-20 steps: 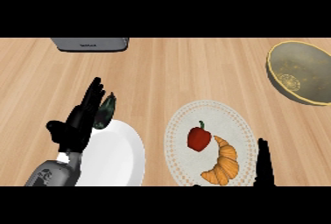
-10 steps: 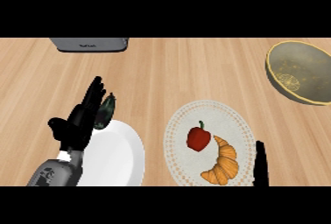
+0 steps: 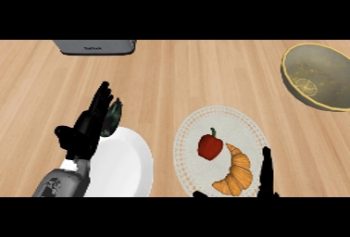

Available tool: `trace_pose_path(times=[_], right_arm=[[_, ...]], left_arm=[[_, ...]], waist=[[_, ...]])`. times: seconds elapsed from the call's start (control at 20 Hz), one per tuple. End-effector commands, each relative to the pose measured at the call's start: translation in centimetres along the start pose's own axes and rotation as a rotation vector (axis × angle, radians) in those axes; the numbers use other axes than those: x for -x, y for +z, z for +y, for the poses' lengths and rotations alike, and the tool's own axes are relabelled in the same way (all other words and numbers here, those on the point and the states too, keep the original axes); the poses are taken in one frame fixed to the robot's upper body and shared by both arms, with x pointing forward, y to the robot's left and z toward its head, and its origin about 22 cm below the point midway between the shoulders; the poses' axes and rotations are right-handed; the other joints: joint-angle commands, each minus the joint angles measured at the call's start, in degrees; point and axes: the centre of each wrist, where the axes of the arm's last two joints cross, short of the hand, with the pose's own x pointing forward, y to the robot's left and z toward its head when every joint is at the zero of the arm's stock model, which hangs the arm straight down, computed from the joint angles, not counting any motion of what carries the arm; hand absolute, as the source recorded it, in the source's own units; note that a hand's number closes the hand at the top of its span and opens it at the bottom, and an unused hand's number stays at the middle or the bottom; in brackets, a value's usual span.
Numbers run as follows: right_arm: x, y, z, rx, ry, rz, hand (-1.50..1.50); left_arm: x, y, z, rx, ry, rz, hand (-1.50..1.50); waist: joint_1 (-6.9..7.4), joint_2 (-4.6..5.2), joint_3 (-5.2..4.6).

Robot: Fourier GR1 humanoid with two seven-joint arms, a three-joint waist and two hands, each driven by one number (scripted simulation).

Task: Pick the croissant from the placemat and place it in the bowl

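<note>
The wooden counter (image 3: 178,78) fills the view, and everything here is placed against the round pale placemat (image 3: 195,139) with its dotted rim, which lies low and right of the middle. Just off the placemat's left side, with a narrow strip of wood between them, sits a white plate (image 3: 130,166), cut off by the lower edge. Well up and to the right of the placemat, near the right edge, stands the grey bowl (image 3: 321,76) with a yellow rim and speckled inside, holding nothing that can be made out apart from a pale marking on its wall. Far above and left of the placemat, at the top edge, a dark grey appliance (image 3: 96,46) shows only in part. The left hand (image 3: 85,129), on its grey forearm (image 3: 61,183), stands left of the placemat over the plate's upper left rim, fingers straight and pointing upward, apparently holding a small dark green thing. The croissant (image 3: 236,173) lies on the placemat's lower right part, curved and golden, untouched. The right hand (image 3: 265,173) shows only as dark straight fingers rising from the lower edge at the placemat's right rim, just beside the croissant; whether it touches it cannot be told. A red pepper (image 3: 210,146) with a green stem rests on the placemat just above and left of the croissant. That small dark green thing (image 3: 113,118), partly behind the left hand, shows beside the plate's top rim.
</note>
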Motion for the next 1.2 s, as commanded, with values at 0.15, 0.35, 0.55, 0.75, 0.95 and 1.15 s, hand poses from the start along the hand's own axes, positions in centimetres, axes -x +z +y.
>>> trace_pose_path(times=[0.15,0.35,0.55,0.75,0.95,1.15], right_arm=[[1.2,-1.6,1.7,0.009,-0.078,0.057,-1.5],[3.5,-1.2,1.4,0.033,-0.071,0.06,-1.5],[4.9,-2.7,1.7,0.033,0.004,0.072,-1.5],[5.5,-3.3,1.9,0.072,0.099,0.141,-1.5],[7.1,-3.2,2.5,0.029,0.129,0.139,-1.5],[7.2,-4.1,2.6,0.0,0.093,0.13,-1.5]], left_arm=[[-1.6,1.5,0.2,-0.002,0.007,0.002,0.0],[0.5,-0.4,2.2,0.001,0.0,-0.001,0.0],[-1.3,-0.1,-0.5,0.003,0.017,-0.002,0.0],[-0.8,-0.9,0.3,0.006,0.001,-0.008,0.0],[-0.3,0.6,0.5,-0.006,-0.019,-0.003,0.0],[-2.0,0.5,-0.2,0.012,0.004,0.002,0.0]], waist=[[0.32,-0.03,0.01],[-0.1,0.01,-0.02],[0.02,-0.01,-0.01],[-0.09,0.02,-0.04],[0.06,-0.01,-0.02],[0.06,-0.02,-0.01]])
